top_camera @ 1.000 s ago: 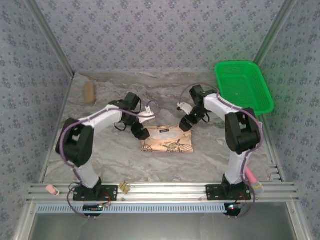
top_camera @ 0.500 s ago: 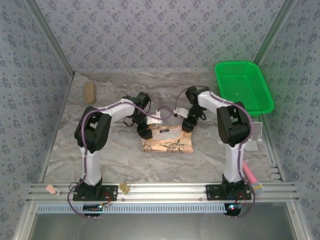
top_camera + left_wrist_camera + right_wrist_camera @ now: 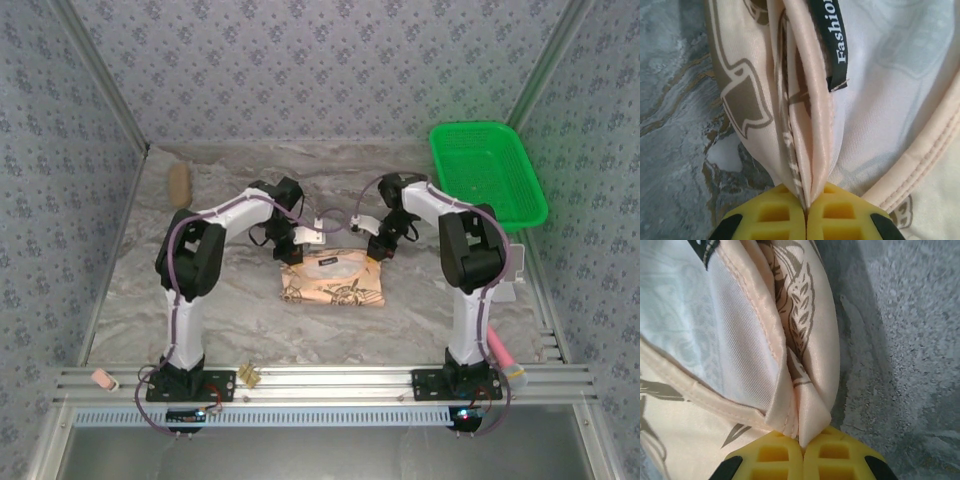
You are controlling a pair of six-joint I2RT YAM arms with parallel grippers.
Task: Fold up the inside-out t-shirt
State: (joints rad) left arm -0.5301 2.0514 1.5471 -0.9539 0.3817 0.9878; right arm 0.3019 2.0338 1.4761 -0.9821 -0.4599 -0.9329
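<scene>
The inside-out t-shirt (image 3: 333,279) lies as a small folded tan bundle with brown prints in the middle of the marbled table. My left gripper (image 3: 291,253) is shut on its far left corner; in the left wrist view the yellow fingertips (image 3: 785,215) pinch bunched cream layers of the t-shirt (image 3: 810,150) below the dark neck label (image 3: 832,45). My right gripper (image 3: 381,249) is shut on the far right corner; in the right wrist view its fingertips (image 3: 832,455) clamp a fold of the t-shirt (image 3: 805,405) with a leaf print.
A green plastic basket (image 3: 486,172) stands at the back right. A tan brush-like object (image 3: 179,185) lies at the back left. Patterned walls close in three sides. A pink object (image 3: 501,352) rests by the right arm's base, small bits (image 3: 249,375) on the front rail.
Both grippers have moved inward and down onto the shirt's far corners and closed on the cloth; a second ago they hung open beside the bundle.
</scene>
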